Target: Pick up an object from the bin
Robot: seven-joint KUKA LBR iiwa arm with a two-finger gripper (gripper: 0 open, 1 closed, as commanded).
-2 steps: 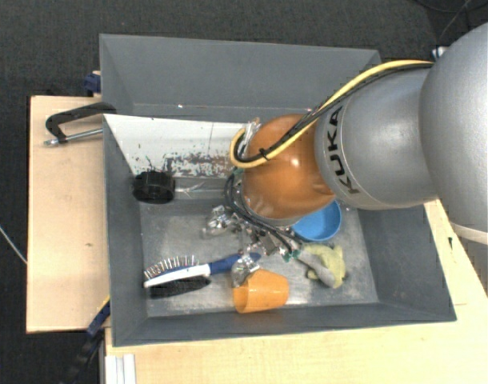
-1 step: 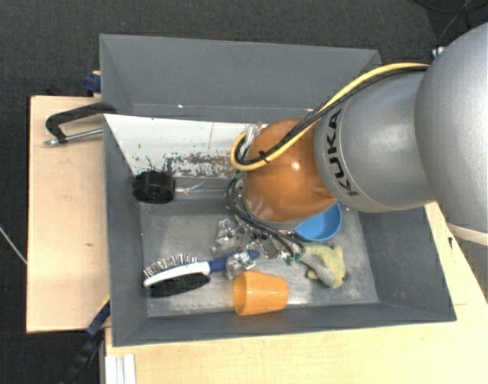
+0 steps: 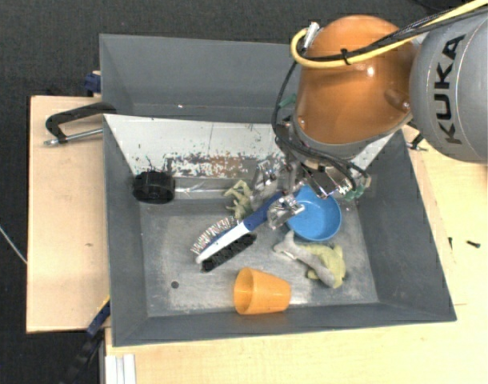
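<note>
Toward the right of the bin's point(image 3: 188, 74) middle, the end effector point(image 3: 290, 206) is hanging low under the arm's orange cover point(image 3: 352, 82), sitting just where the blue handle of a brush point(image 3: 224, 244) is meeting the rim of a small blue bowl point(image 3: 320, 221). Whether it is released or clenched I cannot tell, as its metal parts are blending into the handle tip and the bowl's edge, and nothing is plainly showing as grasped.

The brush is lying flat on the bin floor, left of the end effector. Its long axis is running diagonally from lower left to upper right, with the black and white bristle head pointing toward the lower left and the handle end pointing up at the end effector. The bowl is lying just right of that handle end, its opening facing upward and somewhat toward the camera.

Trouble is looking likeliest from the crowding. Closing here may be catching handle and bowl rim together, so that one is slipping out on the lift. A hold on the very tip of the handle is also risking the heavier bristle end swinging down and twisting free. A pale yellowish soft toy point(image 3: 324, 264) is lying just below the bowl and could be getting dragged along. An orange cup point(image 3: 260, 291) on its side near the front wall and a black round cap point(image 3: 153, 186) at the far left are lying well apart from all this.
</note>
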